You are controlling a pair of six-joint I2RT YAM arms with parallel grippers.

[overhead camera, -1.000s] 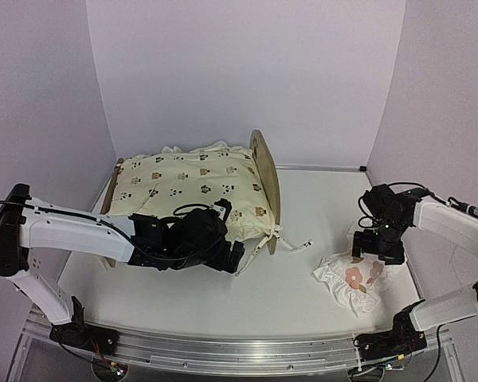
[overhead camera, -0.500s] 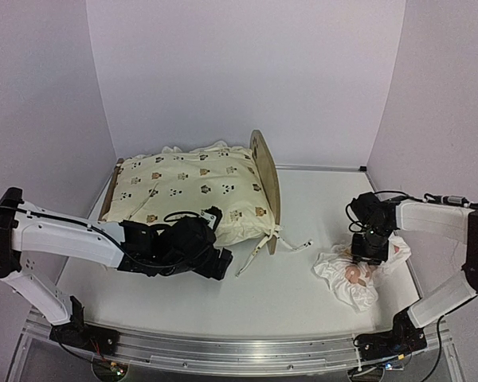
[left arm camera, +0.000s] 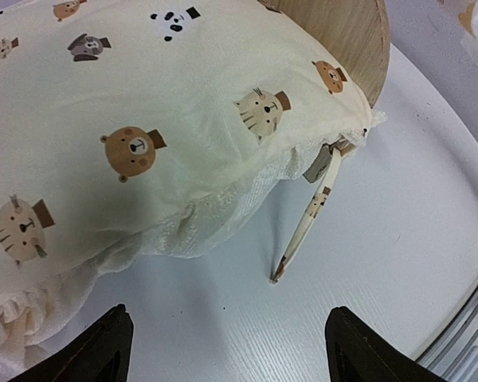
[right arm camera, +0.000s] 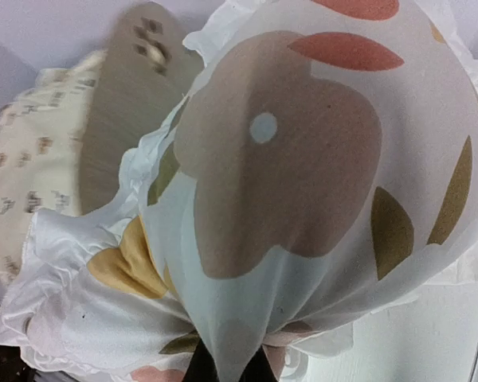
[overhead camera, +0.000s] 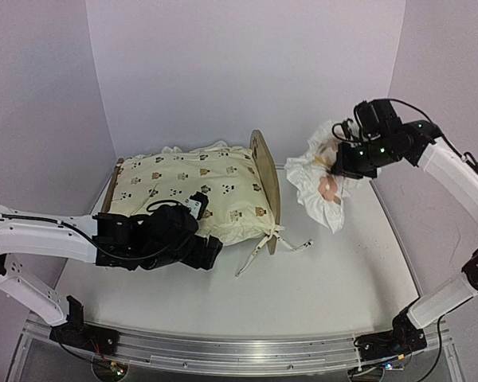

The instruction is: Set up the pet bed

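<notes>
Clamps ruffled pillow in right jaws, upper right, just right of pet bed headboard; lies lengthwise leftward. Spreads left jaws wide, lower left.

We read no text, labels, brands or numbers in any view. The only markings are pictorial: animal faces in hats on the cream cushion, flowers on the white pillow, and small cutouts in the headboard of the pet bed.
</notes>
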